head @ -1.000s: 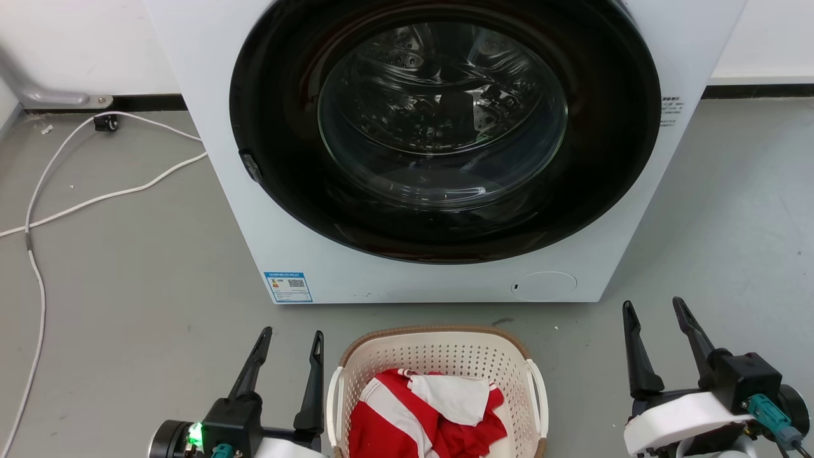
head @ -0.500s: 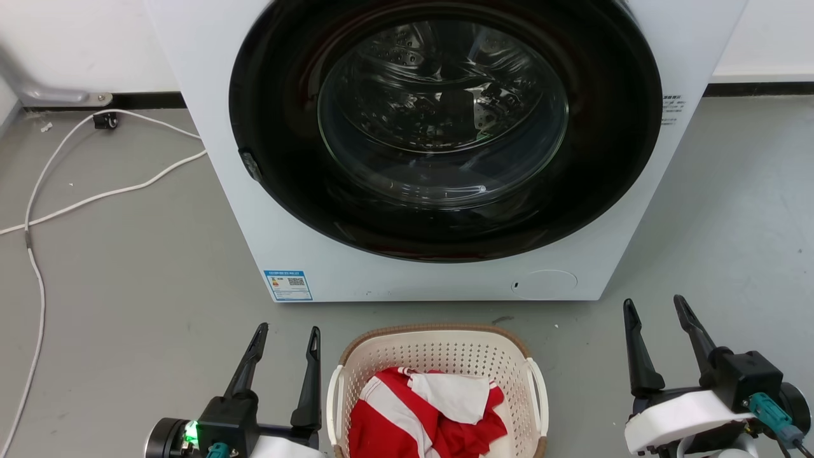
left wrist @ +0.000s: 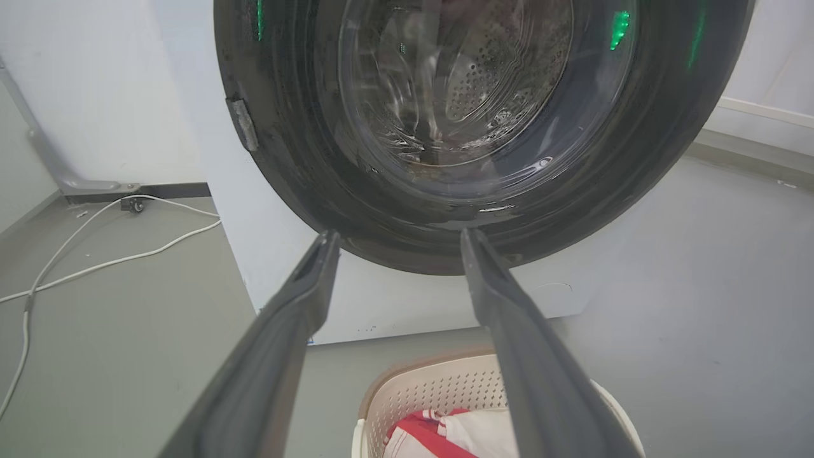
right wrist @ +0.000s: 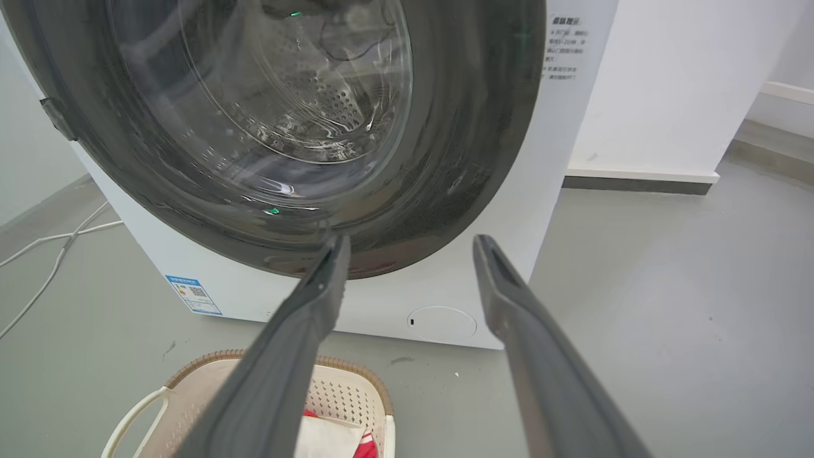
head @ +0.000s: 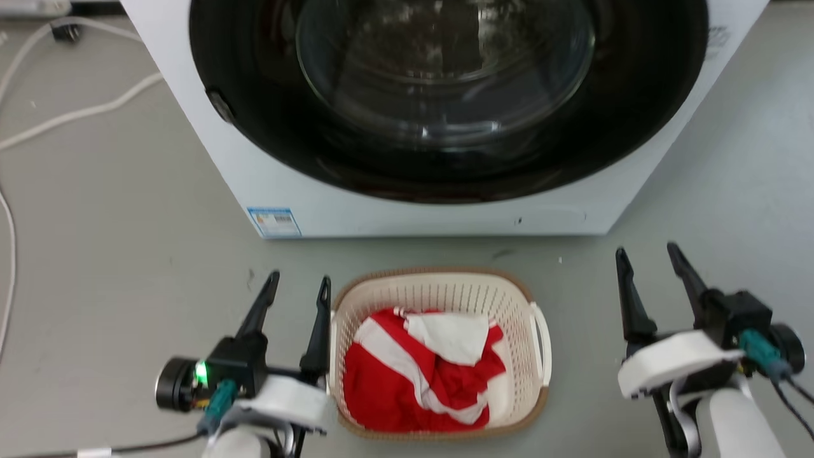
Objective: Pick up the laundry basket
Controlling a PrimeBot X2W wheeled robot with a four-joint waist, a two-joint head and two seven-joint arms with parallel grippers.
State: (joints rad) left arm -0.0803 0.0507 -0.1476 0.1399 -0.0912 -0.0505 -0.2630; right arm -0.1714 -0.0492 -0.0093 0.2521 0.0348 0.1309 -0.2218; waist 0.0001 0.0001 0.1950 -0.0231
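The laundry basket [head: 515,305] stands on the grey floor in front of the washing machine, cream-white and perforated with a brown rim, and holds red and white clothes [head: 420,369]. My left gripper [head: 299,286] is open just left of the basket, its right finger close to the rim. Well to the basket's right, my right gripper [head: 645,254] is open and holds nothing. In the left wrist view the basket [left wrist: 432,388] lies low between and under the open fingers of my left gripper [left wrist: 397,236]. The right wrist view has the basket [right wrist: 343,394] at lower left of my right gripper [right wrist: 410,245].
The white washing machine [head: 394,216] with its large dark round door [head: 445,95] stands directly behind the basket. White cables [head: 76,111] trail over the floor at the far left. A white wall and skirting [right wrist: 642,178] rise at the right of the machine.
The head camera has tilted down and moved closer, so the basket and machine sit higher and larger in view. Both grippers stay open on either side of the basket.
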